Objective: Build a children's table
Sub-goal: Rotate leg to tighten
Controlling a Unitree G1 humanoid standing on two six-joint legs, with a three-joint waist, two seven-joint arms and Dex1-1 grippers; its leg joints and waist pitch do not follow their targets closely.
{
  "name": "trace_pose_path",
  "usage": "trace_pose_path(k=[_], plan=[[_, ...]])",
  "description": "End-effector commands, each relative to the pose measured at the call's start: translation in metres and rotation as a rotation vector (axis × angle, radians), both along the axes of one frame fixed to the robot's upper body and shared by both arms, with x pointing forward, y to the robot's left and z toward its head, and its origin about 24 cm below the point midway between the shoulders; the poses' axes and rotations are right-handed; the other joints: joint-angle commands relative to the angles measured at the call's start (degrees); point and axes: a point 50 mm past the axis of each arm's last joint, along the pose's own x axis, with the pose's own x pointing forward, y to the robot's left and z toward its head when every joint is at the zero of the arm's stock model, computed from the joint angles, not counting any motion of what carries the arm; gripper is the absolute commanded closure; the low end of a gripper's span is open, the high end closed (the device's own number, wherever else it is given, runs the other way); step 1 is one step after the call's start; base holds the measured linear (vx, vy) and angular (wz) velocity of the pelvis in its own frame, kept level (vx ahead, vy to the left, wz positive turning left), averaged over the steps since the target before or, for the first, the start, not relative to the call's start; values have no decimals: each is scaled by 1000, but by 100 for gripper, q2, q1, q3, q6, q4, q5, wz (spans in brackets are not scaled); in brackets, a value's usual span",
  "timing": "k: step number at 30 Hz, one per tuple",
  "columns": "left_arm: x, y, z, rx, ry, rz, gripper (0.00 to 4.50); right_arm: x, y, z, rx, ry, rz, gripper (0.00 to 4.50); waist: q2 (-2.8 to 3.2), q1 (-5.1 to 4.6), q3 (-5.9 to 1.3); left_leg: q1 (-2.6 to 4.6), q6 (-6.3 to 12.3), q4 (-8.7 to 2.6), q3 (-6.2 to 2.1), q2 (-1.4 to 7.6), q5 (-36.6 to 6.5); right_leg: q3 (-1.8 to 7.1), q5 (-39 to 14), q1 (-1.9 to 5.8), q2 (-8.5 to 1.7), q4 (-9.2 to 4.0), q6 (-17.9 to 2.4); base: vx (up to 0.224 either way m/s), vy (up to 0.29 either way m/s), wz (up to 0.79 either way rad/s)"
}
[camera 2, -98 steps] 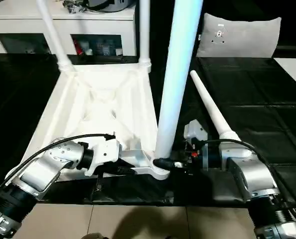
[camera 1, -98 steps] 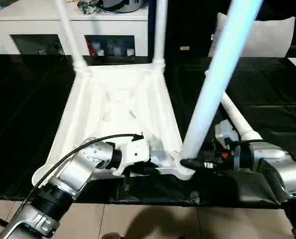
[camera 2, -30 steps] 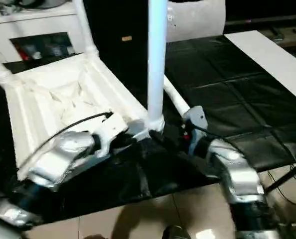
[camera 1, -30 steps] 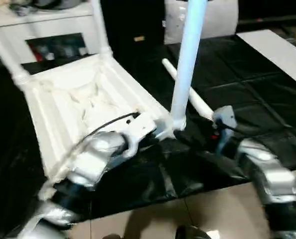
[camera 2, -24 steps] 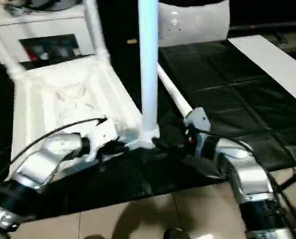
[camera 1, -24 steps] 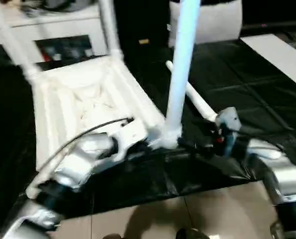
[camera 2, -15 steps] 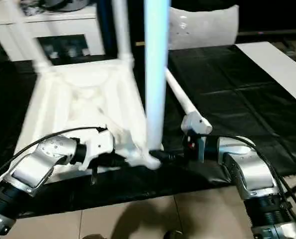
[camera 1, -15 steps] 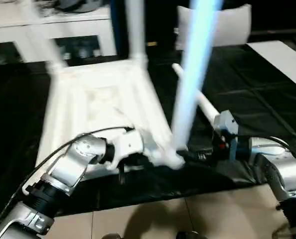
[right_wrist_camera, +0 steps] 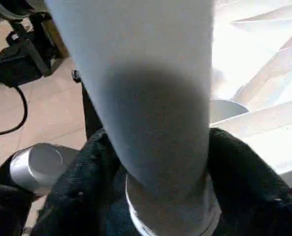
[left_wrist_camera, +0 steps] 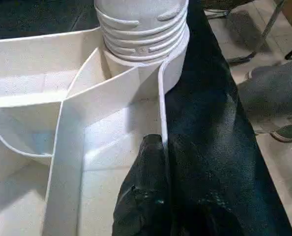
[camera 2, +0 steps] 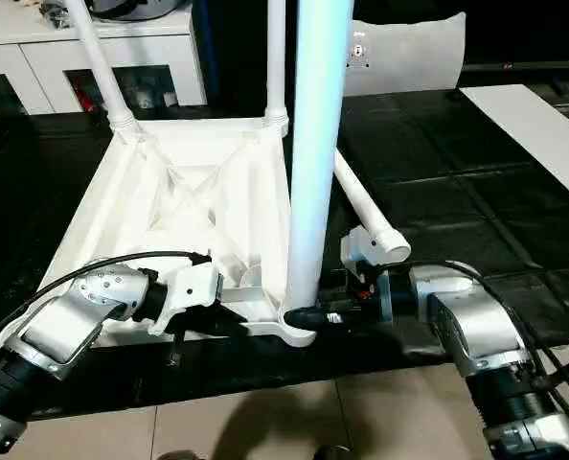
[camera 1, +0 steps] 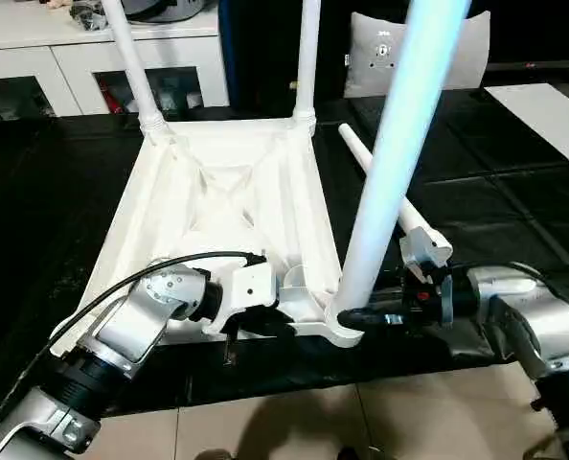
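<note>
Slippage threatens: right gripper [camera 2: 302,315] fingers loosely flank the upright leg [camera 2: 313,144] without clear grip; left gripper [left_wrist_camera: 161,147] pinches the tabletop [camera 1: 217,192] rim between its fingers, so twisting could skew the socket.

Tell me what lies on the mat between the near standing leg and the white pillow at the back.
In the left eye view, the loose fourth leg lies there on the black mat, between the near standing leg and the pillow.
</note>
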Motion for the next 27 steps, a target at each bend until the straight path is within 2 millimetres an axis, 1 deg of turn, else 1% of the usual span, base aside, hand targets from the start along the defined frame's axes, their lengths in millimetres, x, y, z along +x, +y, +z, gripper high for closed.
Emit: trace_pose_path(k=[1, 4, 5, 8, 10, 11, 12, 13, 14, 15, 16, 17, 18, 19, 20, 21, 22, 23, 24, 25, 26, 27], plan=[[-4, -6, 5, -3, -7, -73, 450, 1, 1, 0, -9, 12, 22, 199, -121, -24, -438, -128, 573, -468, 135, 104, 9, 306, -1911, 490, -168, -364, -875, 0, 0, 0], [-4, -4, 5, -7, -2, -69, 450, 1, 2, -1, -6, 23, 30, 222, -128, -5, -442, -124, 573, -466, 136, 109, 52, 306, -1860, 484, -167, -353, -904, 0, 0, 0], [-3, -4, 6, -16, 7, -48, 450, 0, 4, -2, 0, 28, 32, 231, -121, 0, -445, -121, 574, -464, 134, 110, 71, 307, -1827, 484, -165, -345, -913, 0, 0, 0], [-1, -3, 7, -32, 18, -5, 450, -1, 7, -3, 21, 35, 21, 241, -122, 10, -446, -123, 548, -466, 140, 110, 66, 306, -1820, 486, -165, -344, -923, 0, 0, 0], [5, -4, 8, -46, 3, 67, 450, -1, 12, -2, 62, 55, -22, 243, -133, 12, -438, -126, 518, -474, 145, 107, 21, 304, -1904, 493, -163, -364, -886, 0, 0, 0], [7, -5, 9, -55, -4, 95, 450, 0, 14, -3, 71, 62, -50, 244, -128, 12, -434, -128, 472, -480, 147, 104, -42, 297, -2038, 495, -166, -380, -831, 0, 0, 0], [12, -7, 11, -72, -20, 171, 450, 2, 18, -5, 71, 55, -106, 244, -112, 10, -423, -132, 417, -485, 152, 96, -123, 289, -2189, 497, -157, -413, -750, 0, 0, 0], [16, -7, 11, -82, -28, 217, 450, 3, 21, -7, 67, 47, -140, 244, -124, 1, -417, -129, 374, -486, 168, 93, -151, 294, -2268, 493, -148, -433, -686, 0, 0, 0], [17, -8, 12, -87, -31, 242, 450, 4, 23, -8, 62, 42, -164, 244, -123, 2, -409, -124, 296, -491, 171, 75, -250, 267, -2521, 487, -143, -473, -568, 0, 0, 0], [20, -9, 13, -100, -39, 305, 450, 6, 27, -12, 50, 29, -224, 244, -112, -4, -406, -107, 229, -489, 187, 62, -382, 248, -2763, 473, -137, -519, -436, 0, 0, 0], [24, -11, 14, -114, -44, 377, 450, 12, 34, -16, 54, 19, -331, 244, -97, -44, -387, -136, 143, -496, 174, 48, -482, 217, -2926, 478, -132, -537, -314, 0, 0, 0], [25, -12, 15, -118, -44, 395, 450, 14, 36, -17, 59, 20, -363, 245, -107, -78, -389, -145, 109, -492, 173, 37, -535, 191, -3004, 481, -128, -566, -241, 0, 0, 0], [28, -15, 16, -131, -45, 469, 450, 20, 44, -21, 78, 33, -485, 245, -107, -166, -394, -172, 84, -482, 159, 15, -651, 145, -3159, 500, -133, -604, -99, 0, 0, 0], [28, -16, 16, -131, -45, 473, 450, 20, 44, -22, 79, 34, -490, 245, -105, -218, -389, -175, 71, -475, 156, 9, -703, 117, -3215, 487, -128, -623, -63, 0, 0, 0], [29, -17, 17, -135, -45, 496, 450, 22, 46, -23, 84, 42, -525, 246, -105, -313, -384, -165, 91, -454, 147, -14, -883, 49, -3405, 478, -115, -694, 64, 0, 0, 0], [31, -20, 17, -144, -46, 537, 450, 25, 53, -26, 80, 44, -574, 246, -80, -342, -390, -148, 119, -444, 142, -26, -954, 23, -3449, 469, -112, -716, 96, 0, 0, 0], [32, -24, 18, -156, -48, 578, 450, 30, 60, -28, 76, 45, -641, 247, -52, -457, -388, -139, 176, -437, 133, -28, -1097, -37, -3447, 465, -92, -762, 121, 0, 0, 0], [35, -31, 19, -176, -54, 647, 450, 40, 70, -30, 73, 63, -766, 247, -44, -503, -382, -145, 175, -447, 121, -15, -1138, -57, -3423, 471, -95, -777, 105, 0, 0, 0], [36, -34, 20, -184, -59, 678, 450, 44, 74, -30, 72, 73, -813, 247, -18, -596, -386, -182, 161, -464, 71, 10, -1247, -114, -3358, 514, -107, -787, 106, 0, 0, 0], [37, -36, 21, -189, -62, 697, 450, 46, 77, -30, 71, 79, -839, 247, -11, -632, -390, -190, 170, -471, 58, 30, -1317, -134, -3290, 537, -105, -787, 122, 0, 0, 0], [38, -38, 21, -194, -70, 719, 450, 49, 81, -28, 82, 80, -861, 247, 30, -675, -395, -152, 198, -495, 31, 71, -1462, -155, -3156, 543, -128, -802, 95, 0, 0, 0], [38, -41, 22, -200, -75, 737, 450, 51, 84, -27, 96, 70, -873, 247, 33, -697, -396, -145, 220, -508, 23, 85, -1506, -151, -3046, 548, -133, -803, 59, 0, 0, 0]])
